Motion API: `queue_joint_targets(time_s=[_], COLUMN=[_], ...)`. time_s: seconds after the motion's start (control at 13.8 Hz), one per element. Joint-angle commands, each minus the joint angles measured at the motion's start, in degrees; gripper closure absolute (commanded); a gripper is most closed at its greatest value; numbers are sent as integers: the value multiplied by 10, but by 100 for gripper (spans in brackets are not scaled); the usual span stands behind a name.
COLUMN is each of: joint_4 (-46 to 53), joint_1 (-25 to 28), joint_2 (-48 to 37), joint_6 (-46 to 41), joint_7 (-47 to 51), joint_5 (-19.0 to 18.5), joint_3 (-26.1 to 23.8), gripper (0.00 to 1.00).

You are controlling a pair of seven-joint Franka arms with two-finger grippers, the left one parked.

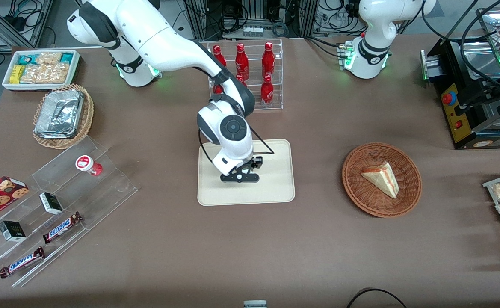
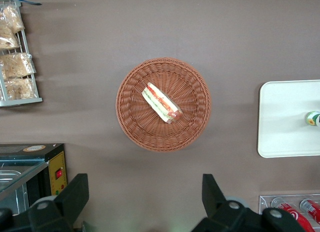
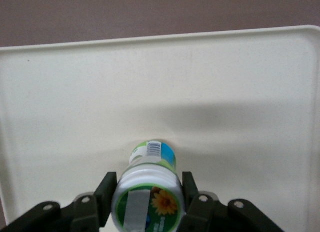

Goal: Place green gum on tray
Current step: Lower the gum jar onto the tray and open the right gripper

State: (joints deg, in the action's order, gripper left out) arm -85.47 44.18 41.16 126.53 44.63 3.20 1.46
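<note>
The tray [image 1: 275, 188] lies mid-table, with the gripper [image 1: 240, 176] low over it, jaws clamped on the green gum [image 3: 147, 197]. The bottle's base looks at or just above the tray floor. Releasing well means settling it upright before opening.

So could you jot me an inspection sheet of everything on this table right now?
Surface: brown table.
Job's things: green gum held upright over the tray.
Clutter: wicker basket with sandwich; red gum on clear steps; Snickers bars; cola rack; foil basket; snack bin.
Pincer: pincer shut on the gum, above the tray.
Cables: black cable on the wrist.
Surroundings: black machine at the parked arm's end.
</note>
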Motion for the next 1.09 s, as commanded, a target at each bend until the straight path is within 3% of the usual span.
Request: queue_joint_targets(time_s=[0.0,0.22,0.29,0.36,0.44,1.02], joint_4=[23,23,23,23,23,22], joint_1=[7,7,7,7,7,6], joint_2=[19,24,25,25,25,16], joint_6=[4,12,12,14,15,15], joint_7=[10,8,7,8,8,-2], joint_5=[6,2,1,1,1,-18], joint_3=[7,7,7,8,8,8], gripper=[100,100,67,22,0,0])
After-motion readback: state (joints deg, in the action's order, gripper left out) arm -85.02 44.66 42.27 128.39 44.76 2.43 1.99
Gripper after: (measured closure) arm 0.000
